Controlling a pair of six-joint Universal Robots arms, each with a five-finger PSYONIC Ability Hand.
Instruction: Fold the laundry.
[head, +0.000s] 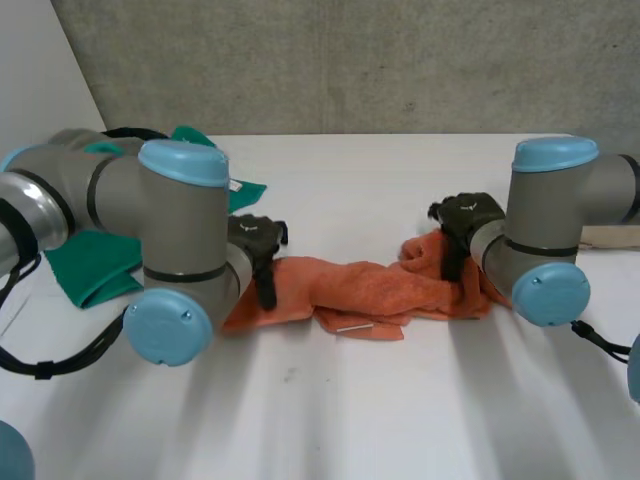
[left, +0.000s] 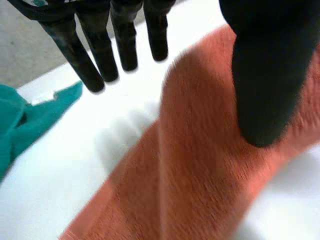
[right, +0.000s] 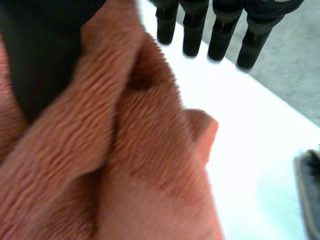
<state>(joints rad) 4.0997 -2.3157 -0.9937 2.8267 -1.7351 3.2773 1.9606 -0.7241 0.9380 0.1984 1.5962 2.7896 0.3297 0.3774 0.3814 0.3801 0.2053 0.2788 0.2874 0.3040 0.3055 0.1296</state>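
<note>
The left hand (head: 256, 243) is seen at the left end of the orange towel (head: 370, 285). Its fingers (left: 97, 60) are held straight and spread away from the thumb (left: 265, 90), so the hand is wide open and nothing is gripped. The fingers are kept off the towel, over bare table just beside the towel's edge, while the thumb is laid across the top of the towel.

The right hand (head: 468, 222) is found at the right end of the towel. Its fingers (right: 220, 35) are likewise stretched out straight, beyond the towel's edge and clear of it. Its thumb (right: 40, 65) is partly covered by a fold of the towel that is draped over it. Nothing is pinched or clasped, so this hand is open too.

The towel is stretched in a twisted, bunched strip from one hand to the other, lying on the white table (head: 400, 400). It is rumpled into a raised heap at its right end and spread flatter at its left end.

A green cloth (head: 85, 265) is crumpled on the table beyond the towel's left end, apart from the towel, and is partly hidden by the left arm (head: 180, 230). A grey concrete wall (head: 350, 60) is seen behind the towel, past the table's far edge.
</note>
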